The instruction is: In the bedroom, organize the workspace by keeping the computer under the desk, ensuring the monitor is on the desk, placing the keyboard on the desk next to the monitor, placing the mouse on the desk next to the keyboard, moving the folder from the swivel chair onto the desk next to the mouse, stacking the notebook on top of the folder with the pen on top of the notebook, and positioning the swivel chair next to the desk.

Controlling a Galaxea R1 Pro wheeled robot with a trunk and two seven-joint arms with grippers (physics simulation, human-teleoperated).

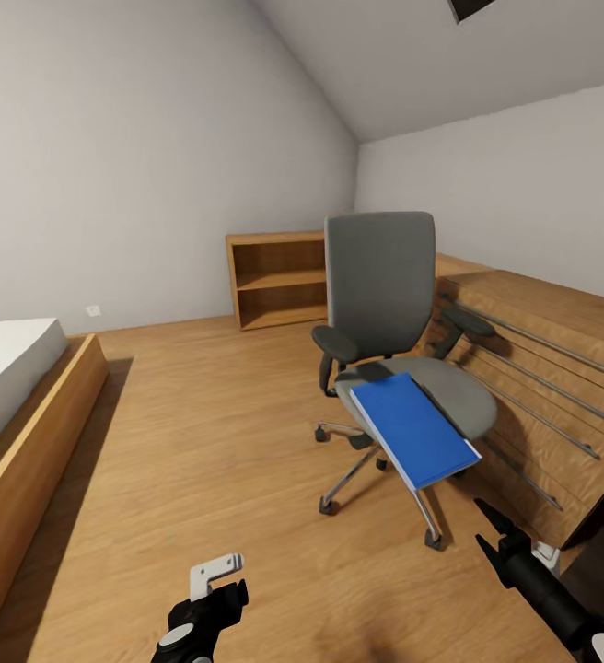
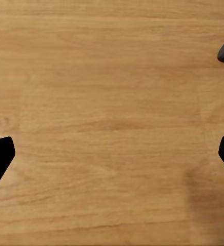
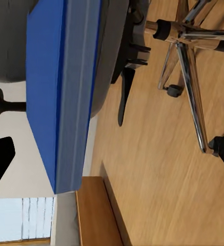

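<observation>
Black fingers of the right gripper [image 3: 112,154] stood spread wide apart with nothing between them, aimed along the edge of the folder [image 1: 414,429]; the left gripper [image 2: 112,154] likewise hung open and empty above bare light-wood floor [image 1: 210,460]. In the head view the right gripper [image 1: 497,543] hovered low, just short of the folder's near corner, which jutted past the front of the seat of the swivel chair [image 1: 389,313]. That bright-blue folder lay flat on the grey seat, tilted slightly, its lighter edge facing the robot. Judging from this, the step in hand was picking the folder off the chair, and it seemed best done by sliding one finger under the overhanging corner and the other above it, closing gently on the thin edge so the chair on its casters was not shoved away. A low wooden cabinet [image 1: 541,368] stood close beside the chair, a bookshelf [image 1: 279,276] against the far wall, a bed [image 1: 17,387] to the left. No brand, label or writing could be read anywhere.
</observation>
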